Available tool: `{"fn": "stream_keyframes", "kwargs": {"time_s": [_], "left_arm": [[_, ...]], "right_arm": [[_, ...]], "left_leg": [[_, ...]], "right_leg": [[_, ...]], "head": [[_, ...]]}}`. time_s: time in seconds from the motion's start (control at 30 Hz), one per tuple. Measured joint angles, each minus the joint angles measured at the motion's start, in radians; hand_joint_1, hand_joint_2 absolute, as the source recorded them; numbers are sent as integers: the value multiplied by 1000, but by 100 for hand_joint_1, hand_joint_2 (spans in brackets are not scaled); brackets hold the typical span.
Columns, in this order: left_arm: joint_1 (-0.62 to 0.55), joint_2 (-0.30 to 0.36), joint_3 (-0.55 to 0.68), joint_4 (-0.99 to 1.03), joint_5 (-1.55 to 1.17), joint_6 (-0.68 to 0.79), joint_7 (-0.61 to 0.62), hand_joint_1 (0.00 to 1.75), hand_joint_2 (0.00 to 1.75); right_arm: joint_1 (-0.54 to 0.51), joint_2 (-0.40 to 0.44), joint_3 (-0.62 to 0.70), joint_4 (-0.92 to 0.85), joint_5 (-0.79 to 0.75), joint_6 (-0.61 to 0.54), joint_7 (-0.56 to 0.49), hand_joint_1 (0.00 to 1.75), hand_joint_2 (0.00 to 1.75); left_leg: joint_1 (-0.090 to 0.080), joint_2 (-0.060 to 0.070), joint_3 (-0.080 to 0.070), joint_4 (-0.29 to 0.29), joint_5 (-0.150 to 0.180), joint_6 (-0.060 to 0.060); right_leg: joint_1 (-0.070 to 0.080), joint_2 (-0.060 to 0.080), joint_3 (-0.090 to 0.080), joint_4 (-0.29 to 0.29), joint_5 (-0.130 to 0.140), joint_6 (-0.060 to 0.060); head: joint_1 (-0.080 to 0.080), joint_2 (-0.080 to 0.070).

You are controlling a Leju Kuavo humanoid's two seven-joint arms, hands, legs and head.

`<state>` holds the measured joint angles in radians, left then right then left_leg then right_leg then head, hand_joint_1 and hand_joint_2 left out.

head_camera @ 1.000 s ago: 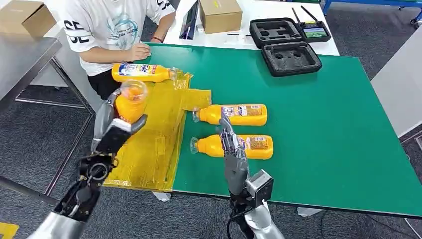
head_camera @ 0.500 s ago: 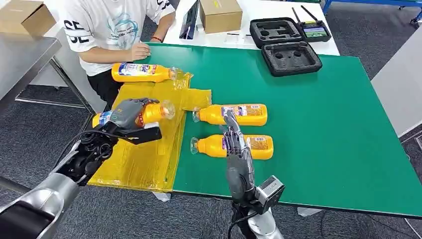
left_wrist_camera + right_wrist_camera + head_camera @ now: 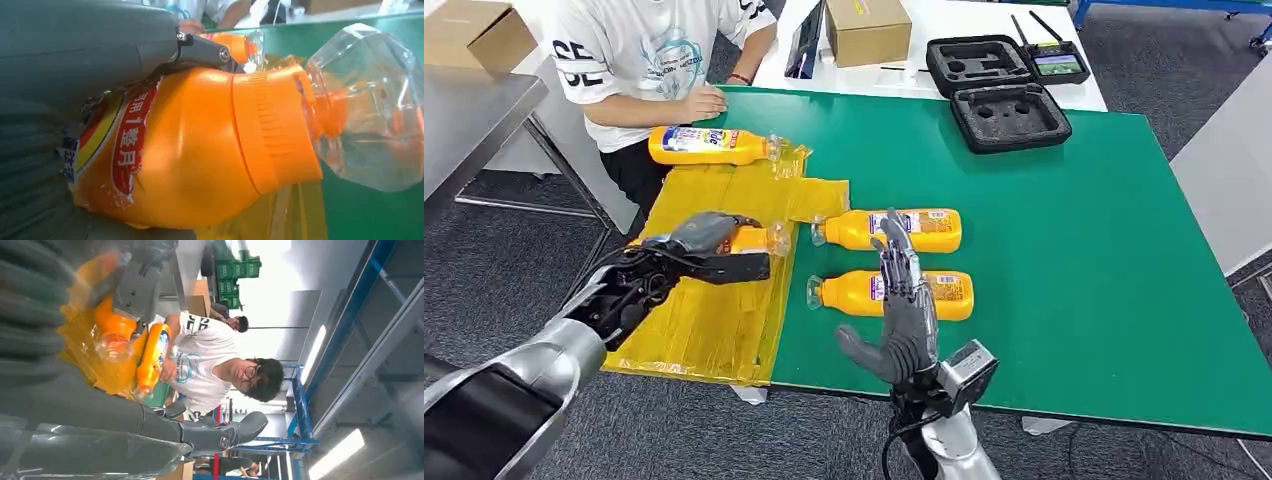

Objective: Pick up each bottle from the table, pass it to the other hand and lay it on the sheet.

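Bench (image 3: 1074,250): a green top that carries the sheet, the bottles and a black foam case.
Person (image 3: 649,50): in a white printed shirt, at the far left corner of the bench, one hand resting on its edge just beside the far bottle.
Yellow sheet (image 3: 714,320): a crinkled plastic sheet spread over the left end of the bench, reaching its near edge.
Black foam case (image 3: 1009,115): lies open near the far edge of the bench, well apart from the bottles.
Left robot hand (image 3: 699,245): clamped around the held bottle over the sheet; in the left wrist view its thumb and fingers wrap the labelled body.
Right robot hand (image 3: 902,315): raised over the near edge of the bench with fingers spread apart and nothing in it, in front of the nearest bottle.
Held bottle (image 3: 754,240): orange, lying on its side in the left robot hand, clear cap toward the bench middle; whether it touches the sheet cannot be told.
Far bottle (image 3: 709,145): lies on its side at the sheet's far end.
Middle bottle (image 3: 894,230): on its side on the bare green top, just right of the sheet.
Nearest bottle (image 3: 849,293): on its side, parallel to the middle bottle.
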<state>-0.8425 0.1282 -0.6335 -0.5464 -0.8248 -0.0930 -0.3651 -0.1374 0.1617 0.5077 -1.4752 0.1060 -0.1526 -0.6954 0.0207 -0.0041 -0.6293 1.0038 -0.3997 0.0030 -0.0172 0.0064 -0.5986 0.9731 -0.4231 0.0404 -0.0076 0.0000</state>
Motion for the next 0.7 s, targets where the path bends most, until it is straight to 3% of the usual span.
{"fn": "stream_keyframes", "kwargs": {"time_s": [0.7], "left_arm": [[7, -31, -76, 110, -24, -22, 12, 175, 175]], "right_arm": [[-45, 0, 0, 37, -21, 28, 29, 0, 175]], "left_leg": [[0, 0, 0, 0, 0, 0]], "right_leg": [[0, 0, 1, 0, 0, 0]], "head": [[0, 0]]}}
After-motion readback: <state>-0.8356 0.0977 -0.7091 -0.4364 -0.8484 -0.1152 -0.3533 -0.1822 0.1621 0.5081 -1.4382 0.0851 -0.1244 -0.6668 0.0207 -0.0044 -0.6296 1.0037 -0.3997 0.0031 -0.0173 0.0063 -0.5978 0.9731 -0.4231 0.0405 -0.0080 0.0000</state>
